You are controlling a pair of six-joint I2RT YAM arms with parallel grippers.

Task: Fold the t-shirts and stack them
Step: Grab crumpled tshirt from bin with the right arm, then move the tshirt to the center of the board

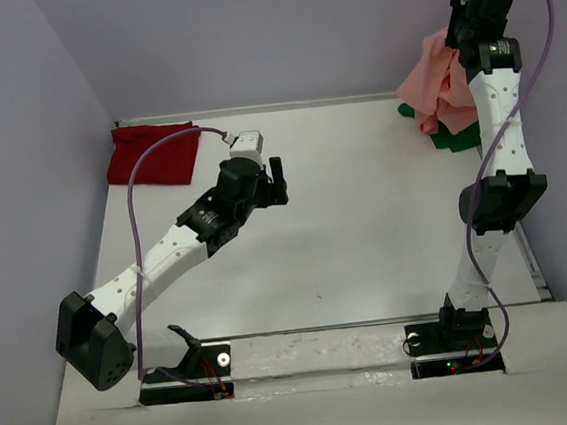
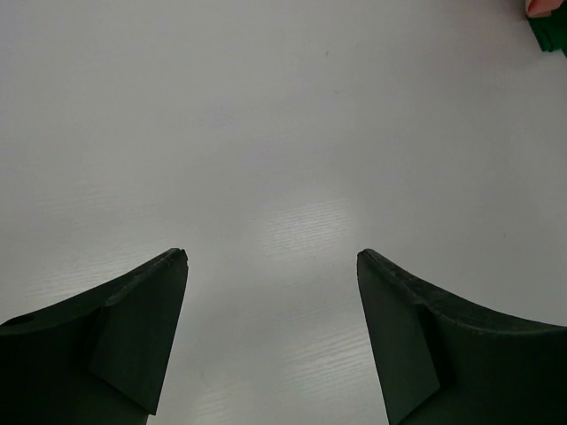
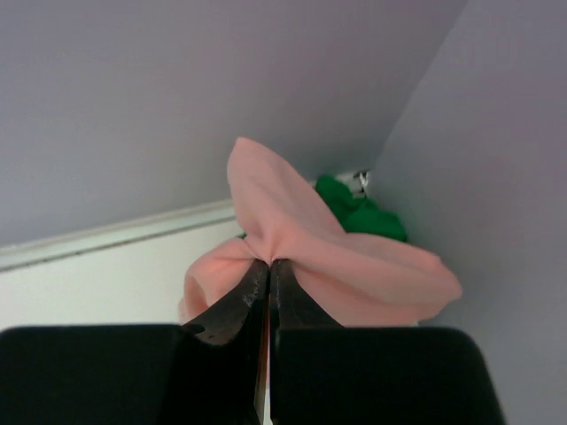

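Up at the far-right corner, right claw [image 3: 268, 262] clamps salmon-pink t-shirt [image 3: 354, 270]; left claw [image 2: 272, 255] gapes over table [image 2: 266, 124].

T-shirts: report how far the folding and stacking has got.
Done: the dark red t-shirt lies folded at the far left corner. In hand: the right gripper is shut on the salmon-pink t-shirt, held up at far right. Left: folding it, then the crumpled green t-shirt, and stacking. The left gripper hangs open, empty.

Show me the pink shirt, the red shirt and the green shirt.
salmon-pink t-shirt [image 1: 437, 82], top external view, hanging folds
dark red t-shirt [image 1: 155, 154], top external view, cloth centre
bright green t-shirt [image 3: 359, 217], right wrist view, bunched top
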